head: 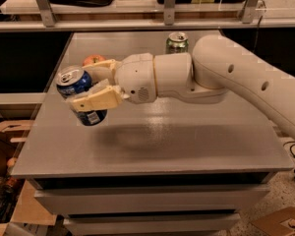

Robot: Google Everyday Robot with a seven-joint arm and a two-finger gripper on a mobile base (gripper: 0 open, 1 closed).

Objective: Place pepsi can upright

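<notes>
The broad grey table top (187, 146) carries it all. A bulky white robot arm (226, 77) reaches left across it, so its cream two-finger gripper (81, 86) hangs by the left edge. The fingers are clamped on the blue aluminium pepsi can (76, 81), which is almost upright with its silver top up, apparently raised for setting down. A green soda can (177, 42) stands well behind.

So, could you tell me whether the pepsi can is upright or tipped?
The pepsi can is nearly upright, slightly tilted: silver top faces up, clamped by the gripper fingers over the table.

Arm (236, 77) reaching across leftward (forearm level); tool (81, 86) clamped on pepsi can (91, 117).
</notes>
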